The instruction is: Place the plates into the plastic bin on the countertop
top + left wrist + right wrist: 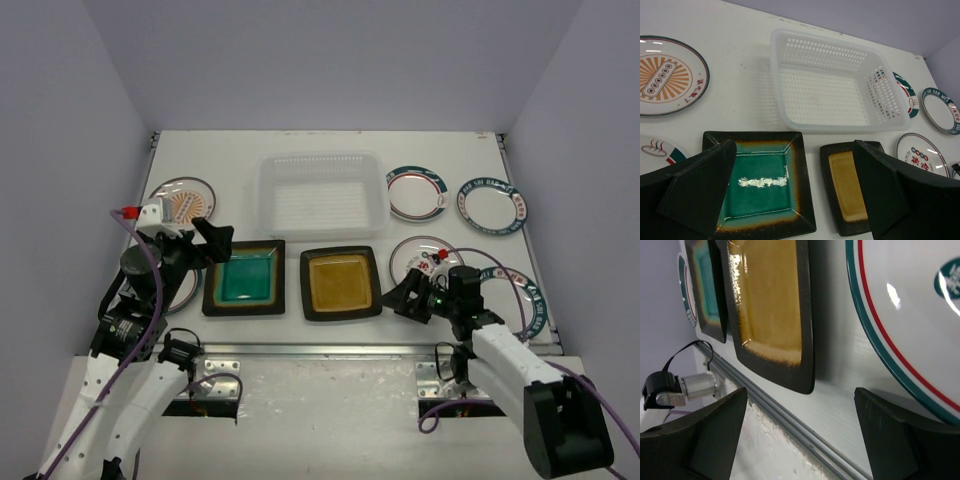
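Eight in all, and none is in the bin [320,160] yet. The teal plate [245,278] and amber plate [340,283] lie side by side just in front of it. The sunburst plate [182,200] and one more round one are at the left, and four round ones are at the right. The bin stands empty at the back centre.

The left gripper [212,243] hovers above the teal plate's left side, jaws spread wide and holding nothing. The right gripper [405,297] sits low near the front, between the amber plate and a red-rimmed plate [920,315], its jaws also apart and empty.

Likely trouble:
- The plates are glazed and lie flat, so a finger may skate over a rim instead of getting under it.
- Such a slip could shove one plate into its neighbour or towards the metal edge [790,415].
- A shallow pinch on a rim could let a plate tip and drop.
- The bin looks light, so a plate set down against its wall could push it back.

The countertop [230,150] is flat, white and smooth. Plain pale walls [320,60] close it in on three sides.
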Action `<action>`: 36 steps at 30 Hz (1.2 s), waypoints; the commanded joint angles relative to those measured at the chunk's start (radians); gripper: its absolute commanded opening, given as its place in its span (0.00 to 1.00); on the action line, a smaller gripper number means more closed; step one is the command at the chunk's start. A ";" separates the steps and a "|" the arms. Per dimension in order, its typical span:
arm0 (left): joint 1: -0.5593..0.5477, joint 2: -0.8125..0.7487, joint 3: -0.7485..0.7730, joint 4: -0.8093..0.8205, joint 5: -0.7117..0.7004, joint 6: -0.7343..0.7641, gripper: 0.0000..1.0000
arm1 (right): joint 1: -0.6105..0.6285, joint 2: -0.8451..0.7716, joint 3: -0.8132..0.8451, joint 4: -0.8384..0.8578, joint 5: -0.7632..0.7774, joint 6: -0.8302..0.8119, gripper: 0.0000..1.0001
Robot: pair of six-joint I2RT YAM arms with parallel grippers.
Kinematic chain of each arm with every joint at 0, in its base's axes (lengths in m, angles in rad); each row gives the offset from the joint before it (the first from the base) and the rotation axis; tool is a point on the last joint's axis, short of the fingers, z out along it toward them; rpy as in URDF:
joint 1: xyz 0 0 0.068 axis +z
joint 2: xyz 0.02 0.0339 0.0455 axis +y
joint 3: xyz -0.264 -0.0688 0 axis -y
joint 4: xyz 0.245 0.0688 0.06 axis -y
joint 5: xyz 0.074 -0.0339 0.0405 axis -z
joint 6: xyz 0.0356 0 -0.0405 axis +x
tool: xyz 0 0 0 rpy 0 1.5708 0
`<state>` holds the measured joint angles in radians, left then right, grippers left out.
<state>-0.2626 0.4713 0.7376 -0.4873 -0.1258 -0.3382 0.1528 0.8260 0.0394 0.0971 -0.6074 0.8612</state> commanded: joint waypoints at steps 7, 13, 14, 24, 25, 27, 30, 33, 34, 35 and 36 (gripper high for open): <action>-0.012 -0.002 -0.004 0.065 0.018 0.011 1.00 | 0.065 0.335 -0.123 0.508 0.005 0.072 0.71; -0.012 -0.006 -0.004 0.067 0.021 0.013 1.00 | 0.104 0.495 -0.113 0.643 0.013 0.084 0.60; -0.013 -0.007 -0.004 0.066 0.021 0.013 1.00 | 0.114 0.520 -0.114 0.659 0.021 0.084 0.59; -0.015 -0.010 -0.006 0.069 0.028 0.015 1.00 | 0.151 0.676 -0.111 0.805 0.054 0.121 0.38; -0.015 -0.010 -0.006 0.070 0.028 0.015 1.00 | 0.154 0.680 -0.110 0.808 0.054 0.124 0.34; -0.015 -0.010 -0.006 0.069 0.031 0.016 1.00 | 0.155 0.677 -0.103 0.812 0.056 0.128 0.22; -0.017 -0.010 -0.007 0.070 0.034 0.016 1.00 | 0.157 0.635 -0.101 0.807 0.058 0.133 0.05; -0.017 -0.010 -0.007 0.071 0.042 0.017 1.00 | 0.156 0.562 -0.101 0.751 0.054 0.144 0.00; -0.018 -0.010 -0.006 0.072 0.046 0.018 1.00 | 0.157 0.525 -0.102 0.727 0.049 0.147 0.00; -0.018 -0.010 -0.004 0.072 0.046 0.018 1.00 | 0.157 0.488 -0.102 0.727 0.049 0.147 0.00; -0.019 -0.013 -0.002 0.073 0.068 0.020 1.00 | 0.157 0.421 -0.100 0.651 0.052 0.147 0.00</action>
<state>-0.2697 0.4685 0.7372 -0.4729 -0.0986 -0.3378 0.3052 1.3941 0.0397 0.8083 -0.5738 1.0229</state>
